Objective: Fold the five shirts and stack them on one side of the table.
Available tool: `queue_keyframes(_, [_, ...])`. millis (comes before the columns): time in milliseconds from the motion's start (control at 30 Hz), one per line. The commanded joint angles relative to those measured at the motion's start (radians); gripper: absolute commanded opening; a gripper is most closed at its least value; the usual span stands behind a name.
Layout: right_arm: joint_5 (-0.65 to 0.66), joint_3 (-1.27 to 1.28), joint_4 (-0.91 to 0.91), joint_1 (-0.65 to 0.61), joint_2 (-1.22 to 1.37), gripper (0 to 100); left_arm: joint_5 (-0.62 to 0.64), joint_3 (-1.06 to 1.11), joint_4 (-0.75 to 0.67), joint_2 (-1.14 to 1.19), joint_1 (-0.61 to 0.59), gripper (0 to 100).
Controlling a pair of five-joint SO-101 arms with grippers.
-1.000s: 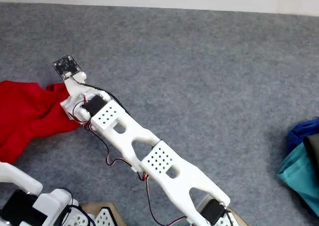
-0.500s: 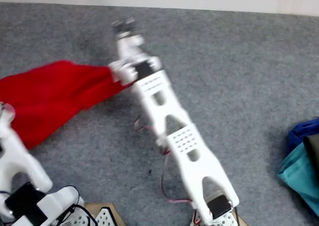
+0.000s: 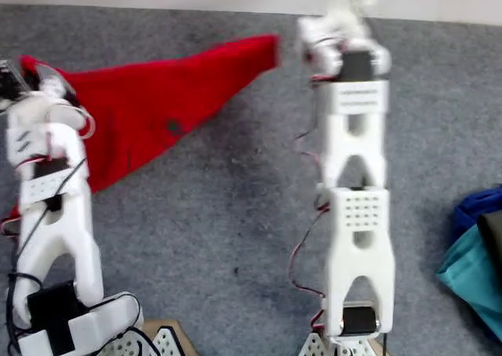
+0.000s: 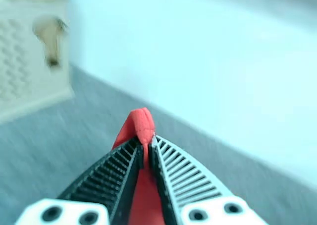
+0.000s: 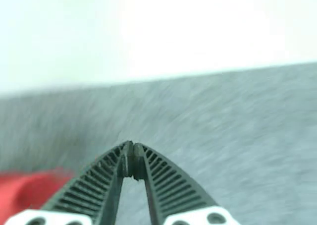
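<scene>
Shirts (image 3: 471,281), blue and teal, lie aside; left jaws clamp red shirt (image 3: 157,109), right jaws together.

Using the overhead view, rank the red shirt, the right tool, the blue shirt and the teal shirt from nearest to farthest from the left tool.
1. Red shirt: clamped in the left tool, at the left.
2. Right tool: far side, right of middle.
3. Blue shirt and teal shirt: both at the right edge, too close to call.

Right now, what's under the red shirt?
Grey table surface borders the red shirt; anything beneath the cloth itself is covered. The left gripper pinches one end.
</scene>
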Motion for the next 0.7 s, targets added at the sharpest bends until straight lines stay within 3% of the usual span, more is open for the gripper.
queue_keyframes(0, [0.008,-0.125,0.001,0.094,-0.183,0.8,0.006,-0.171,-0.031,-0.047,-0.005,1])
queue_keyframes(200, [0.015,-0.116,0.035,0.119,-0.341,0.9,0.006,-0.367,-0.029,-0.047,-0.035,1])
queue_keyframes(400, [0.006,-0.099,0.168,-0.105,-0.211,7.3,0.005,-0.367,0.08,-0.045,-0.038,1])
queue_keyframes(500, [-0.107,-0.097,0.162,-0.199,-0.071,9.9,0.005,-0.326,0.149,-0.045,-0.059,1])
queue_keyframes(667, [-0.368,-0.105,0.134,-0.302,0.148,10.2,0.005,-0.211,0.146,-0.038,-0.064,1])
